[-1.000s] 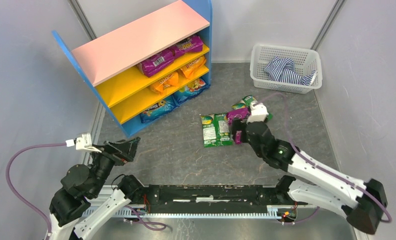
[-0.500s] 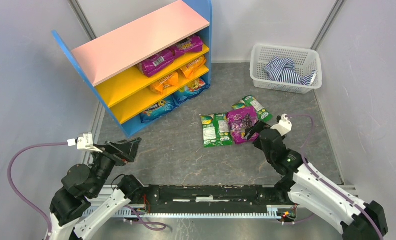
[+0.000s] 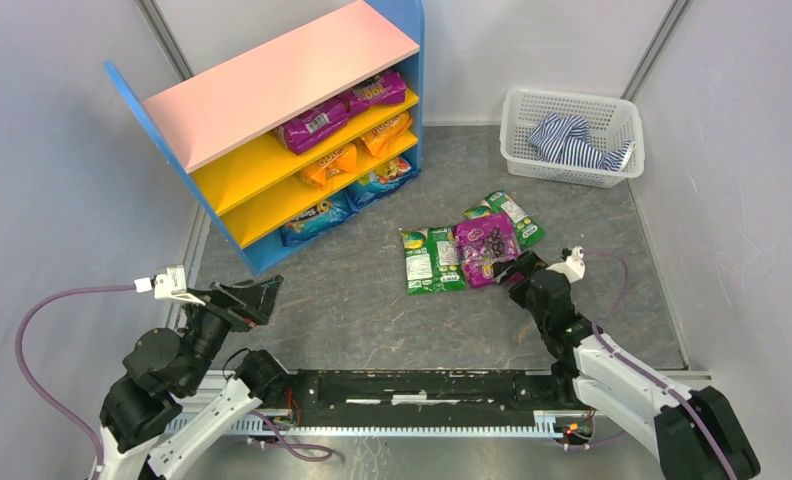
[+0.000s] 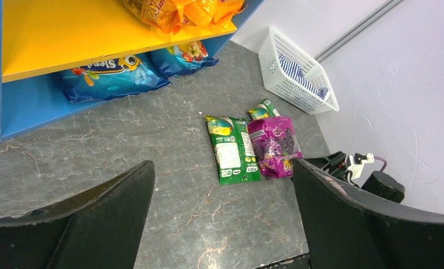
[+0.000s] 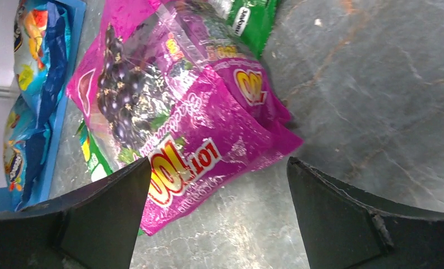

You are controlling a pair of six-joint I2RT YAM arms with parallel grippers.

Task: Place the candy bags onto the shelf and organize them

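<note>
The shelf (image 3: 272,80) holds purple bags (image 3: 317,122) on its top yellow board, orange bags (image 3: 330,163) on the middle one and blue bags (image 3: 315,218) at the bottom. On the floor lie a green bag (image 3: 430,260), a purple bag (image 3: 486,247) and a second green bag (image 3: 515,214). My right gripper (image 3: 515,270) is open and low, at the purple bag's near edge; in the right wrist view the purple bag (image 5: 180,117) lies just ahead of the right gripper (image 5: 218,168). My left gripper (image 3: 257,295) is open and empty, near the shelf's front corner.
A white mesh basket (image 3: 572,135) with a striped cloth (image 3: 572,140) stands at the back right. Grey walls close in both sides. The left wrist view shows the floor bags (image 4: 231,148) and the right arm (image 4: 348,165) to their right.
My right gripper has drawn back from over the purple bag towards the near edge and dropped lower. The purple bag now lies uncovered. The left arm has not moved.
</note>
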